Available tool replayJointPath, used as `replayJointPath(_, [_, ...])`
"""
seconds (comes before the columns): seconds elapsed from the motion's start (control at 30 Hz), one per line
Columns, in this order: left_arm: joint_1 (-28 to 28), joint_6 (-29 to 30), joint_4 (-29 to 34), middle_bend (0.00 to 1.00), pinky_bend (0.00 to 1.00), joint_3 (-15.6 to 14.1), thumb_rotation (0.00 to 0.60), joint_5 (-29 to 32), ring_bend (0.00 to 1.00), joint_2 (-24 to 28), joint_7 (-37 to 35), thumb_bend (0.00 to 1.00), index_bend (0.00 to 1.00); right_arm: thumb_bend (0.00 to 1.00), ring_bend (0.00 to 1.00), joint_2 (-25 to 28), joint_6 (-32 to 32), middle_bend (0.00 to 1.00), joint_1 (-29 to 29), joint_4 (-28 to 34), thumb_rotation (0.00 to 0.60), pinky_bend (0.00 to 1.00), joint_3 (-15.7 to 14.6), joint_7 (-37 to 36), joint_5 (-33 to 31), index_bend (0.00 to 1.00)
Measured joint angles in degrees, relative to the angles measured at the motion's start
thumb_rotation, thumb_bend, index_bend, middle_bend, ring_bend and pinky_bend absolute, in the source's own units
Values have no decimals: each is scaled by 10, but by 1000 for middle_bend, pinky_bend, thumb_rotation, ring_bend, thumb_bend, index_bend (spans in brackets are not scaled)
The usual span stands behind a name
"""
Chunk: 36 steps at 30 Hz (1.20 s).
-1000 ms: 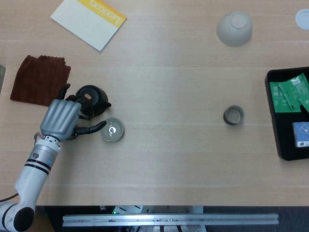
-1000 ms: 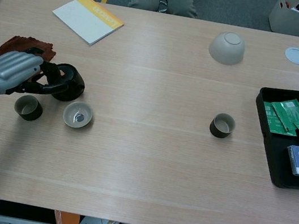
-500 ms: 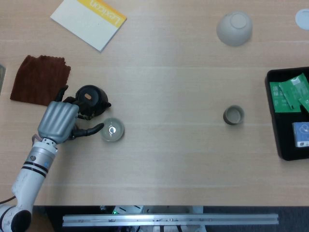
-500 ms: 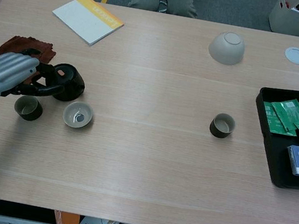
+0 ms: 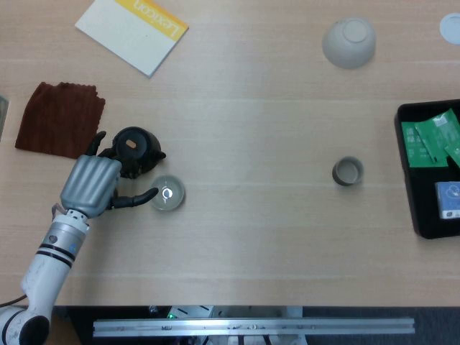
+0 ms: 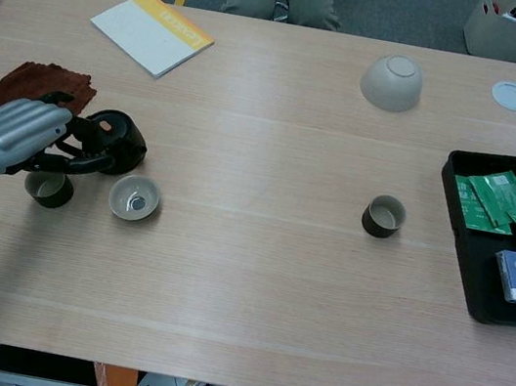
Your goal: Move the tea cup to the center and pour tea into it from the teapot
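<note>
Lowered slightly, left hand [image 5: 91,185] seemingly touches teapot [image 5: 135,147] just beyond it.

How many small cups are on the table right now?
2 dark cups: one right of center near the tray, one at the left under the left hand. A shallow dish and upturned bowl aren't counted.
</note>
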State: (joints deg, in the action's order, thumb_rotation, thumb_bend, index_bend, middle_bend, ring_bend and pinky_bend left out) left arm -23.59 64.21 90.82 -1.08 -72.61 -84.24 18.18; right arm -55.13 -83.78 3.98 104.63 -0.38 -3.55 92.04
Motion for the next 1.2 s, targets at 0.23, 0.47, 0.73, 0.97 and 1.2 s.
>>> replayJointPath(0.23, [2,-6,0,436,0,-1,0,1,312,-4,3,75,403,341,26,0,0,208,-1,-1,600,116,-1,-3,-1,135])
replayJointPath(0.47, [5,-7,-1,441,0,-2,0,3,312,-9,8,75,405,341,26,1,1,208,-1,-2,600,116,-1,-8,-1,134])
replayJointPath(0.73, [11,-10,-5,448,0,-5,0,8,312,-14,11,75,409,340,26,0,0,208,-2,-3,600,116,0,-8,-2,135])
replayJointPath(0.97, [14,-11,-7,496,0,-7,0,9,322,-14,10,75,435,341,26,0,1,208,-1,-3,600,116,0,-8,-2,134])
replayJointPath(1.2, [13,-14,-18,592,0,-1,0,15,376,-22,13,75,526,341,26,-1,-2,208,-2,-6,600,116,2,-10,-4,135])
